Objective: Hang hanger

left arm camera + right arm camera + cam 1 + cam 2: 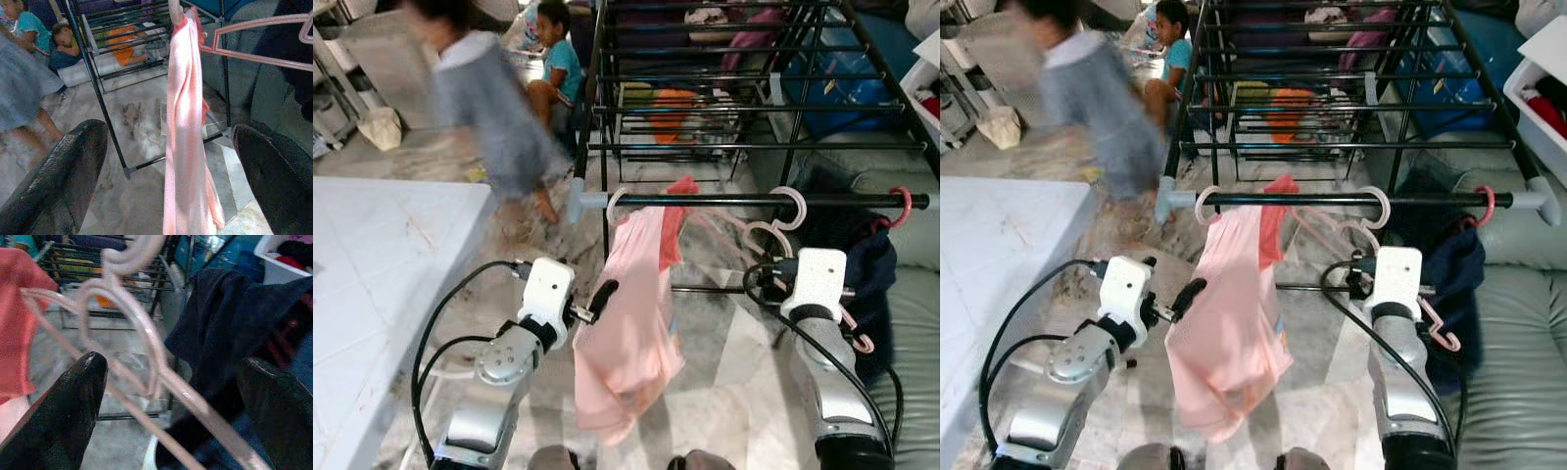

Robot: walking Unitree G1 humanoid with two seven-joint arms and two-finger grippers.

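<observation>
A black drying rack's front rod (724, 200) carries three things. A pink garment (631, 313) hangs from a pale hook near the rod's left end. An empty pale pink hanger (773, 227) is hooked on the rod right of the middle. A navy garment (867, 274) hangs at the far right. My left gripper (602, 297) is open beside the pink garment's left edge; in the left wrist view the garment (188, 127) hangs between the spread fingers (73, 166). My right gripper (171, 364) is open just below the rod, with the empty hanger (142, 328) between its fingers, untouched.
A blurred person (484, 108) walks past at the back left, and a child (553, 59) sits behind. A white table (372, 284) stands at my left and a grey sofa (915, 323) at my right. An orange cloth (674, 108) lies under the rack.
</observation>
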